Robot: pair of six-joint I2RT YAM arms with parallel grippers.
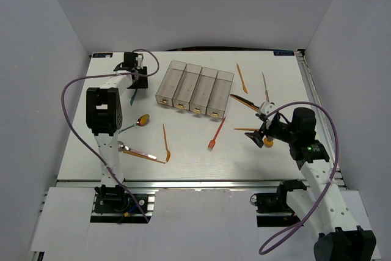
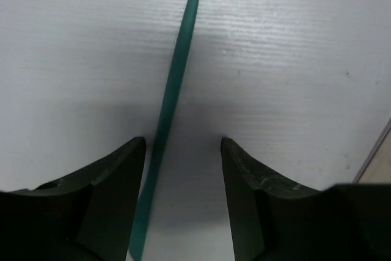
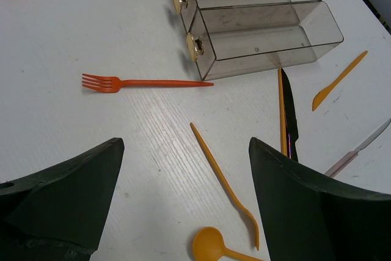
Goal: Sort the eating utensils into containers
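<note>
The containers are four clear greyish bins in a row at the table's far middle, and I see nothing in them. My left gripper is open, low over the table left of them. It straddles a teal utensil that lies close to its left finger. My right gripper is open over an orange fork and an orange spoon. A red fork lies just before the bins.
A black knife, an orange knife and a grey knife lie right of the bins. An orange spoon, an orange utensil and an orange-and-silver one lie near the left arm.
</note>
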